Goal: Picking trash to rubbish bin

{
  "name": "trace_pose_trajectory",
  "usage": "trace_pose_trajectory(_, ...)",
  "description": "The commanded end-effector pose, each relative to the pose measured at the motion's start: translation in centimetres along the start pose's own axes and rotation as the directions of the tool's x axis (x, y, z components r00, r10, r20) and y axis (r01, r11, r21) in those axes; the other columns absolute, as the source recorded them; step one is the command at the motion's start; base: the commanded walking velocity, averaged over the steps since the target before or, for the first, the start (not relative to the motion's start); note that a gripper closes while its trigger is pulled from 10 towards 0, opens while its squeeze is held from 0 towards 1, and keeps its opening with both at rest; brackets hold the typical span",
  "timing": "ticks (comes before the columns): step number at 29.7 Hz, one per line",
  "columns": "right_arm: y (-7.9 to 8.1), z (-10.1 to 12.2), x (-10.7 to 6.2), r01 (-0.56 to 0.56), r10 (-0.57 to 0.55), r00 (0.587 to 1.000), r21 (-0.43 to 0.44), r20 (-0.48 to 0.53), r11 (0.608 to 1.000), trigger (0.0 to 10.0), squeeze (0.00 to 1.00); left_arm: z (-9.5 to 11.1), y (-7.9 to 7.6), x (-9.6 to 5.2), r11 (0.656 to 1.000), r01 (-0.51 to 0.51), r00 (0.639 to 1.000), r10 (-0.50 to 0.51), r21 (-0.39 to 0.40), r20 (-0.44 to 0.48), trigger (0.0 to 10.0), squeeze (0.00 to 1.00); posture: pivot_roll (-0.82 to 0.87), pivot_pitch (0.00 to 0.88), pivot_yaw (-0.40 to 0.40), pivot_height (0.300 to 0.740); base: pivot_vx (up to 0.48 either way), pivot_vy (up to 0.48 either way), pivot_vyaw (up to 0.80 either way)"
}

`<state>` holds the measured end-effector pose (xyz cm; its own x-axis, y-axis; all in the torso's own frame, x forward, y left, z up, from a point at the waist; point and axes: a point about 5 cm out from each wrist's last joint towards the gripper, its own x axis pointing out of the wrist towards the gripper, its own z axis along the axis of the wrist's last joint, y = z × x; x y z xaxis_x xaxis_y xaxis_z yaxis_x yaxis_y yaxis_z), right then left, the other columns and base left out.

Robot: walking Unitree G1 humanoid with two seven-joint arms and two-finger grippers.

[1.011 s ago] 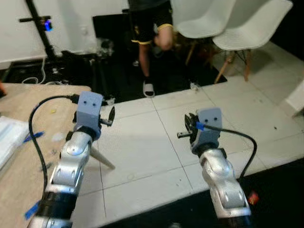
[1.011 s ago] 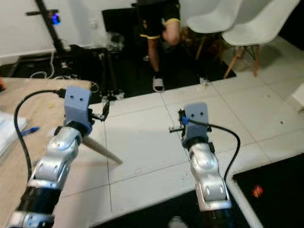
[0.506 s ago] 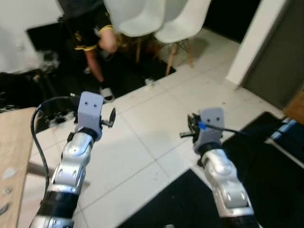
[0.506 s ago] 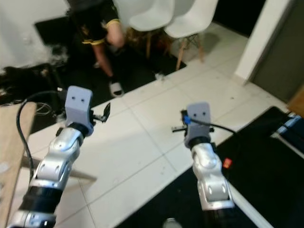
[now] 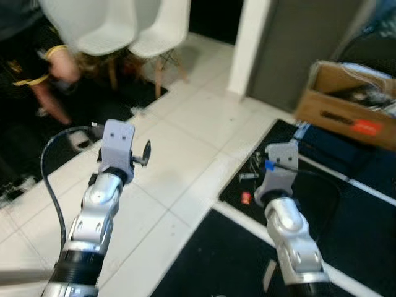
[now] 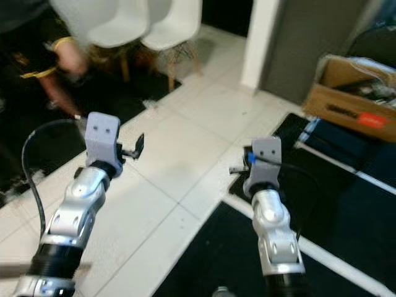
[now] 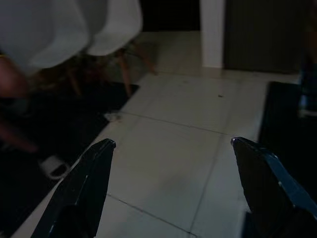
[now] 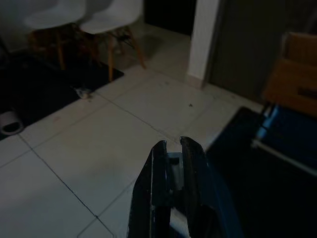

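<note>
A small red scrap [image 5: 245,198] lies on the edge of a black floor mat [image 5: 352,223], just left of my right arm. A small pale scrap [image 5: 137,111] lies on the white tiles near the chair legs. My left gripper [image 5: 145,154] is raised over the tiles, open and empty; its fingertips [image 7: 101,148] stand wide apart in the left wrist view. Level with it, my right gripper [image 5: 246,177] is held over the mat's edge. Its fingers [image 8: 159,163] are pressed together with nothing between them.
Two white chairs [image 5: 124,25] stand at the back left, with a person's legs [image 5: 46,74] and a slipper [image 5: 77,141] beside them. A white pillar [image 5: 250,43] and a dark door stand ahead. An open cardboard box [image 5: 346,105] sits at the right.
The whole view has swung to the right: the wooden table has left the picture, and the pillar, door and cardboard box have come in. Both arms keep the same pose.
</note>
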<state>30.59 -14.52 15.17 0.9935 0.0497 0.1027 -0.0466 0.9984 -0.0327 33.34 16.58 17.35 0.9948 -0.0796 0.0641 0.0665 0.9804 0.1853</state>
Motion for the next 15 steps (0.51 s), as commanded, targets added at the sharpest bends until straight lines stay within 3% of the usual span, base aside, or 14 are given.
trace_pose_trajectory(1, -0.4, -1.1, -0.3, 0.023, -0.022, 0.999, 0.008, -0.047, 1.000, 10.0, 0.00, -0.8, 0.3, -0.1, 1.000, -0.007, 0.999, 0.007, 0.008, -0.037, 10.0, 0.00, -0.03, 0.151, 0.059, 0.740, 0.000, 0.000, -0.80)
trace_pose_trajectory(15, -1.7, -1.7, -0.5, 0.099, -0.099, 0.992, -0.010, -0.073, 0.995, 10.0, 0.00, -0.9, -0.3, -0.2, 1.000, 0.027, 0.999, -0.028, -0.015, -0.046, 10.0, 0.00, -0.04, 0.134, 0.060, 0.740, 0.000, 0.000, -0.80)
